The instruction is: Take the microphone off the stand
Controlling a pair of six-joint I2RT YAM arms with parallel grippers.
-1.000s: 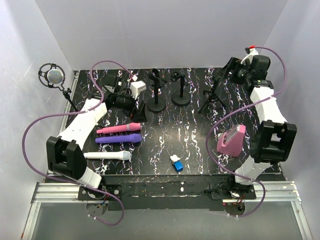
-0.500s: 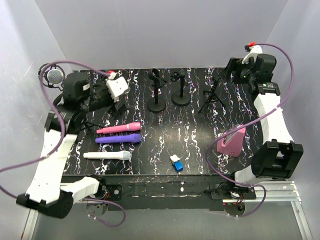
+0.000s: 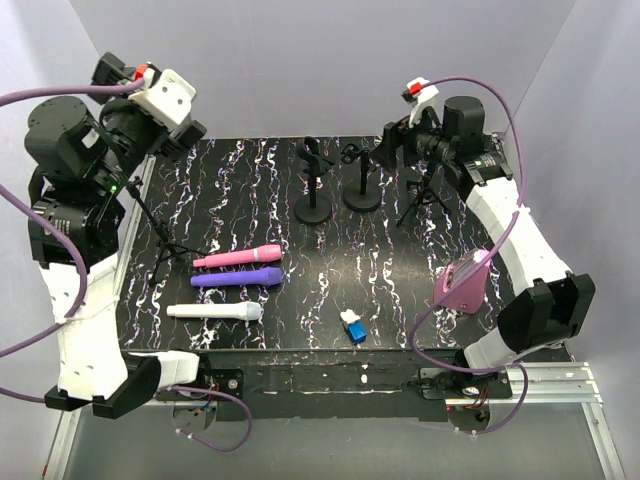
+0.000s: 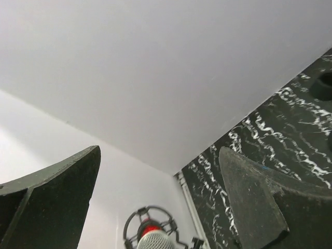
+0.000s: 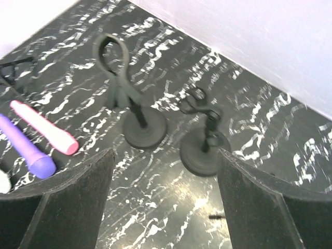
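Hovering left gripper (image 4: 160, 150) high over the far-left corner, fingers spread, gripping nothing | microphone (image 4: 153, 239) sitting on its tripod stand (image 3: 160, 238) below, not yet centred | advising: descending straight, centring fingers, clamping before lifting | right gripper (image 5: 166, 155) hanging released, empty, far right.

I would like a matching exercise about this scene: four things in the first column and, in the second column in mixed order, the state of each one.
Things
1. silver-headed microphone
2. purple microphone
3. left round-base stand
4. left gripper

States
a. open, holding nothing
b. upright, clip empty
c. sitting in a ring mount
d. lying flat on the table

Pairs: 1-c, 2-d, 3-b, 4-a
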